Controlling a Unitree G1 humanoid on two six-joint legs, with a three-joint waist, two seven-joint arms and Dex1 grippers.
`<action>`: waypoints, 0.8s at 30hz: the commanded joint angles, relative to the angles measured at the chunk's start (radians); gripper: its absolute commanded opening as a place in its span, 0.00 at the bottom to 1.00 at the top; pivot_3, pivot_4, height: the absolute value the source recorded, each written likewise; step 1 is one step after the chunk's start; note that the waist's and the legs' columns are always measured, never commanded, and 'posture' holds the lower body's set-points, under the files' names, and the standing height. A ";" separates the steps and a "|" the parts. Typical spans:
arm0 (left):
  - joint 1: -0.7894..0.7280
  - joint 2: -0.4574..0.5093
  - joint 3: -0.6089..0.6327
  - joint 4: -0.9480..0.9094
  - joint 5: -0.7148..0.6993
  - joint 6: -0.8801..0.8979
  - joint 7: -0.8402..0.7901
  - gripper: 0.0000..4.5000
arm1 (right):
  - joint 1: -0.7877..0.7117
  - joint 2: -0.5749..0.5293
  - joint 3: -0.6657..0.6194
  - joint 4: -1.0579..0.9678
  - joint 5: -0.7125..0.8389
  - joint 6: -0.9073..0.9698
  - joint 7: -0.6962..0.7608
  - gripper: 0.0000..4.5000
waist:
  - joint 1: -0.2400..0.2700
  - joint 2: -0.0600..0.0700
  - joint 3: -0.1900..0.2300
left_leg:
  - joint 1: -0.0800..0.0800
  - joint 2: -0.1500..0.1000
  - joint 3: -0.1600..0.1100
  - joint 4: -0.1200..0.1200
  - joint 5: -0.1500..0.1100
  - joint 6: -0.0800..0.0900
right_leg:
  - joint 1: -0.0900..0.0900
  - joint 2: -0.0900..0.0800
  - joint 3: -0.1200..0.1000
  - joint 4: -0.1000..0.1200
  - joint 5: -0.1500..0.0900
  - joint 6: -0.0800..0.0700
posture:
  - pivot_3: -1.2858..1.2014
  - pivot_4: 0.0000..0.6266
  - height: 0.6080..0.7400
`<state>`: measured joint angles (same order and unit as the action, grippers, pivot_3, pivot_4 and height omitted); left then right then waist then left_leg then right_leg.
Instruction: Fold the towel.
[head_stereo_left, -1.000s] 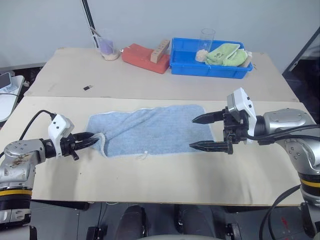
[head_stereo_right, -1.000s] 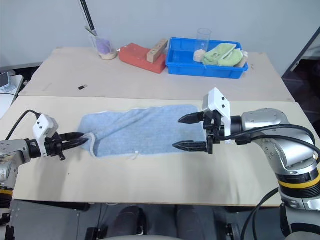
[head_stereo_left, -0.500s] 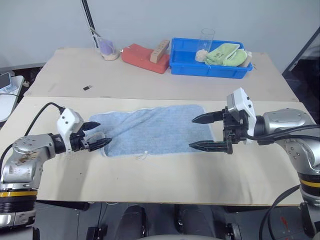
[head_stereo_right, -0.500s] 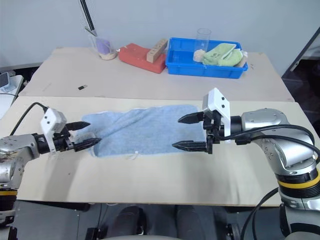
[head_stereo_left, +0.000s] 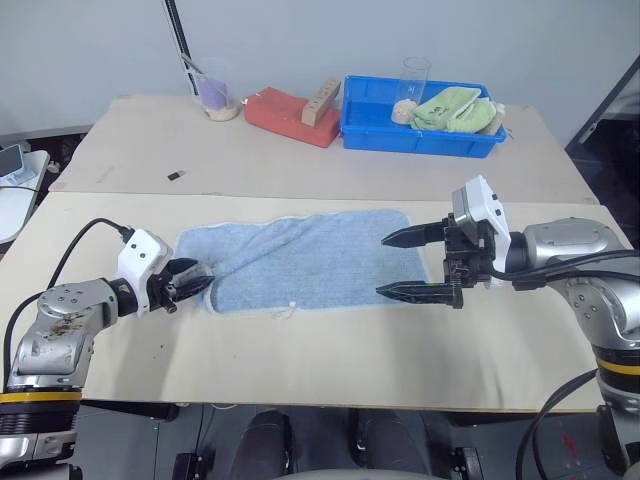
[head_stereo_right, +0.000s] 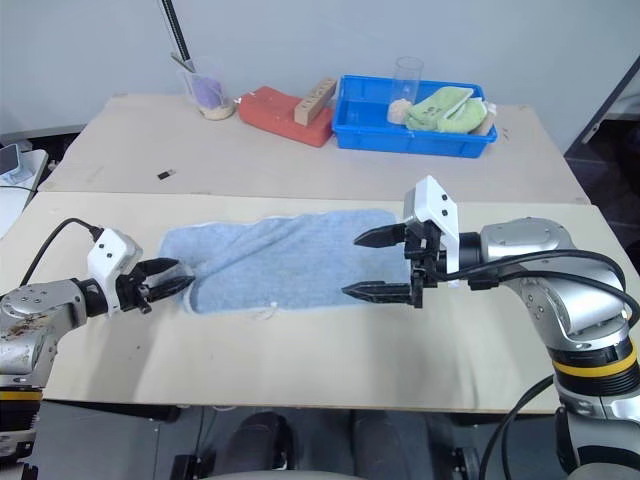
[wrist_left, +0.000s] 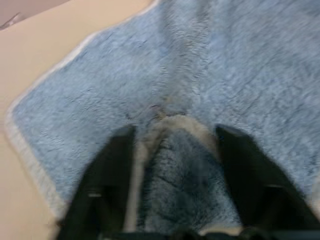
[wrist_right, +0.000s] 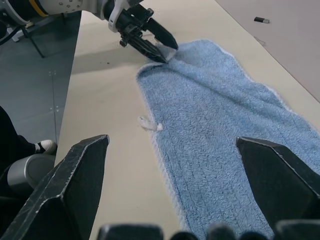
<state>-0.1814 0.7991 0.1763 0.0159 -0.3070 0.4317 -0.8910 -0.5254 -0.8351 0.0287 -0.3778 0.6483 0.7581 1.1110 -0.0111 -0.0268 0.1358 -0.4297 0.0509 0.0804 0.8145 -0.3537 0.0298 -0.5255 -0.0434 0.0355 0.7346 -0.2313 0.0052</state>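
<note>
Your left claw (head_stereo_left: 196, 283) has its two fingers half open, closing around a raised fold at the towel's (head_stereo_left: 310, 260) near left corner; the left wrist view shows that bunched cloth between the fingers (wrist_left: 110, 175). The towel lies mostly flat on the near table (head_stereo_left: 330, 360), stretching from the left claw across to the right one. Your right claw (head_stereo_left: 404, 265) hangs wide open at the towel's right end, gripping nothing. The towel's small tag (wrist_right: 150, 125) lies on the near edge, between your claws.
</note>
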 joint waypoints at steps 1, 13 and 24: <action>-0.002 -0.002 0.009 -0.016 0.008 -0.015 0.017 0.18 | -0.023 0.003 -0.008 -0.009 0.000 -0.027 0.008 1.00 | 0.000 0.000 0.000 | 0.000 0.000 0.000 0.000 0.000 0.000 | 0.000 0.000 0.000 0.000 0.000 0.000 | 0.52 0.24 0.40; 0.079 0.035 0.128 -0.100 -0.085 -0.006 -0.028 0.01 | -0.017 0.005 -0.008 -0.004 0.001 -0.032 0.009 1.00 | 0.000 0.000 0.000 | 0.000 0.000 0.000 0.000 0.000 0.000 | 0.000 0.000 0.000 0.000 0.000 0.000 | 0.52 0.24 0.40; 0.128 0.056 0.174 -0.237 -0.144 0.097 -0.015 0.71 | -0.013 0.014 -0.004 0.001 -0.005 -0.039 0.006 1.00 | -0.001 0.000 0.000 | 0.000 0.000 0.000 0.000 0.000 0.000 | 0.000 0.000 0.000 0.000 0.000 0.000 | 0.52 0.24 0.40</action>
<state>-0.0604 0.8562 0.3186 -0.1657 -0.4260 0.5113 -0.9173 -0.5352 -0.8252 0.0324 -0.3622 0.6406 0.7496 1.1133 -0.0125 -0.0268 0.1358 -0.4297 0.0511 0.0803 0.8144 -0.3537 0.0298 -0.5256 -0.0435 0.0355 0.7343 -0.2315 0.0053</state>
